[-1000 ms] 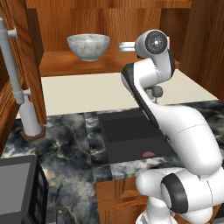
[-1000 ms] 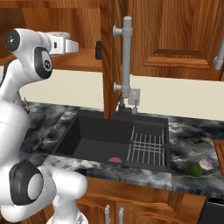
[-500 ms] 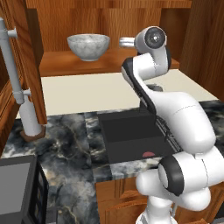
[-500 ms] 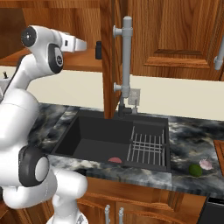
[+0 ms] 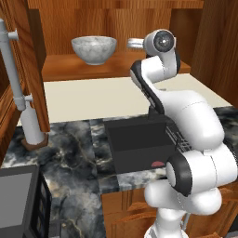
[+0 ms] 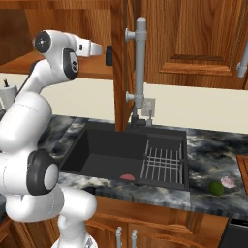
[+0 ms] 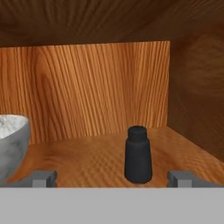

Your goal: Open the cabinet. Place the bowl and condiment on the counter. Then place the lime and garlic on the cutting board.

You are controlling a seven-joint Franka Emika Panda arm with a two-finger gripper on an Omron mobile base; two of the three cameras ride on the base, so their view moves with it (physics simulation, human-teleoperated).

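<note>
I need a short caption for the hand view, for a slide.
Open tool faces the upright condiment on the cabinet shelf, with the bowl at the left edge.

One bowl point(image 5: 94, 49) stands on the cabinet point(image 5: 116, 25) shelf, toward its left end. One condiment point(image 7: 138, 155) bottle stands on the same shelf, nearer its right wall. One lime point(image 6: 216, 188) and one garlic point(image 6: 227, 181) bulb lie side by side on the bench point(image 6: 213, 150), near its front edge right of the sink point(image 6: 126, 155). There is one sink, with one wire rack point(image 6: 163, 163) in its right half and one small red thing point(image 6: 127, 177) on its floor. Grey bar handles point(image 6: 139, 63) show, one on each open cabinet door and others on closed doors. One cutting board point(image 6: 243, 167) corner shows at the bench's right end. One dark appliance point(image 5: 21, 202) sits at the bench's front left corner.
</note>
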